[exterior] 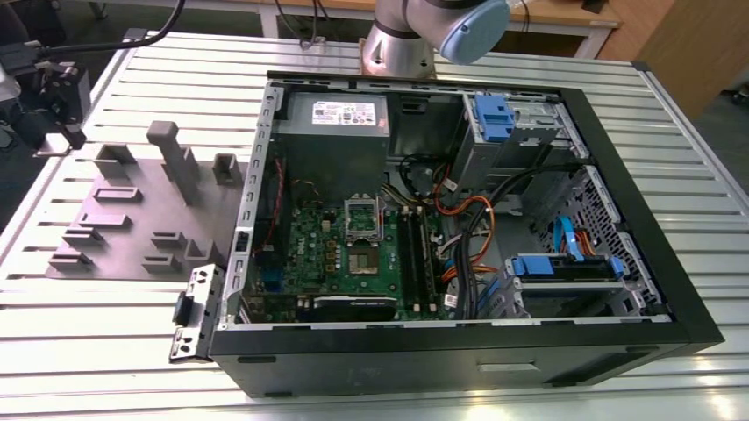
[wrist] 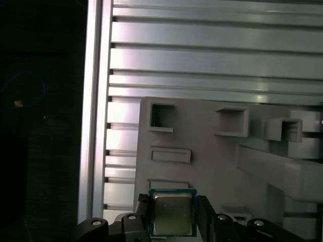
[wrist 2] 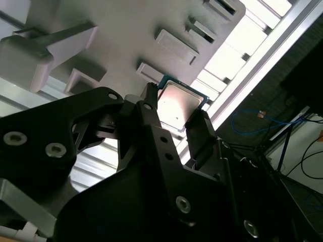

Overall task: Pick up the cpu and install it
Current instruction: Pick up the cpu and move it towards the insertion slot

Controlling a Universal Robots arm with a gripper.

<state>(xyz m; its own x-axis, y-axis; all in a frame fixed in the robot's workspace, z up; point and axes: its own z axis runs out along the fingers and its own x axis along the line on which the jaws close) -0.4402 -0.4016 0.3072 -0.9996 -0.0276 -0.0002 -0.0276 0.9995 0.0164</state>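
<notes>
Hand [wrist 2: 176,108] is pinching the cpu [wrist: 172,214] by its edges over the grey tray [wrist: 212,151], so pick-up step I reckon; the socket [exterior: 363,224] sits well apart, needing a level, squared-up carry.

My robotics lab bench: my arm [exterior: 404,44] stands on a slatted aluminium table [exterior: 117,351] that carries 1 opened desktop computer case [exterior: 655,298] and 1 grey parts fixture [exterior: 129,219], with my gripper [wrist 2: 176,108] clamped on the cpu [wrist 2: 180,101]. Wooden desks [exterior: 562,13] stand behind the table, and loose cables [wrist 2: 255,118] trail through the dark space beside it.
</notes>
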